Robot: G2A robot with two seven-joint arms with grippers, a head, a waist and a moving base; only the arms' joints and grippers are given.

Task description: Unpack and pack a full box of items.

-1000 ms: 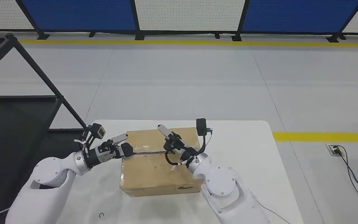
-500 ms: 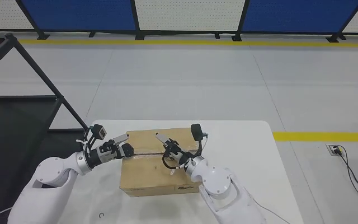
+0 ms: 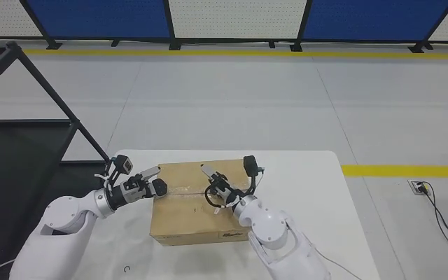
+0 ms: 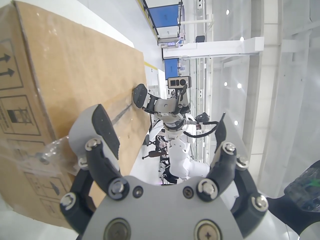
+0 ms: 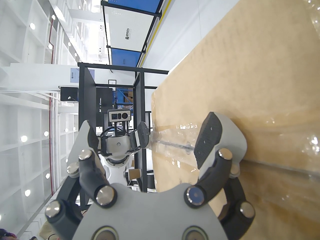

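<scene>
Both are wide open and empty: left gripper (image 3: 155, 180) at the end of the brown cardboard box (image 3: 199, 210), near its 2 black arrows (image 4: 7, 72); right gripper (image 5: 150, 126) over its clear-taped seam (image 5: 172, 144).

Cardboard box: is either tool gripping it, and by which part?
Nothing is held. The left tool and the right tool are both open and empty at the taped seam on the cardboard box: left at its end, right mid-top.

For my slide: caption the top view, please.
Left arm and right arm, jaws open, poised at the closed cardboard box's taped seam.
</scene>
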